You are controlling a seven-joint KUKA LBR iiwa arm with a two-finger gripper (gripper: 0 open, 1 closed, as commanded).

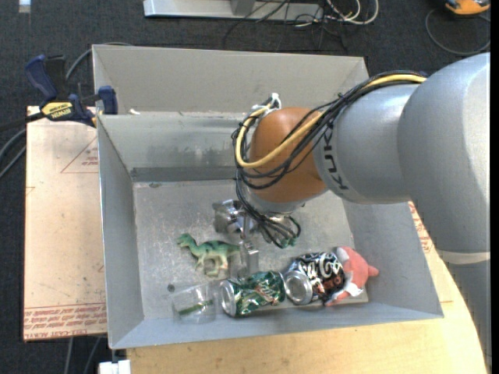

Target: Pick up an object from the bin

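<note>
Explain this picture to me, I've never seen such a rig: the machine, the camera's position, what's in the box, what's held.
The grey shape is a robot arm reaching in from the right; the orange dome and cables belong to it. One camera looks down from above, slightly sideways. Its gripper hangs low in a grey metal bin, beside a green toy dinosaur and close to a crushed green can. Nearby lie a black-and-white crushed can, a pink toy and a clear plastic piece. Whether it holds anything cannot be told.

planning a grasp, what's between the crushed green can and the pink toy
In the camera view, a crushed black-and-white can lies between the crushed green can and the pink toy, close against both.
</note>
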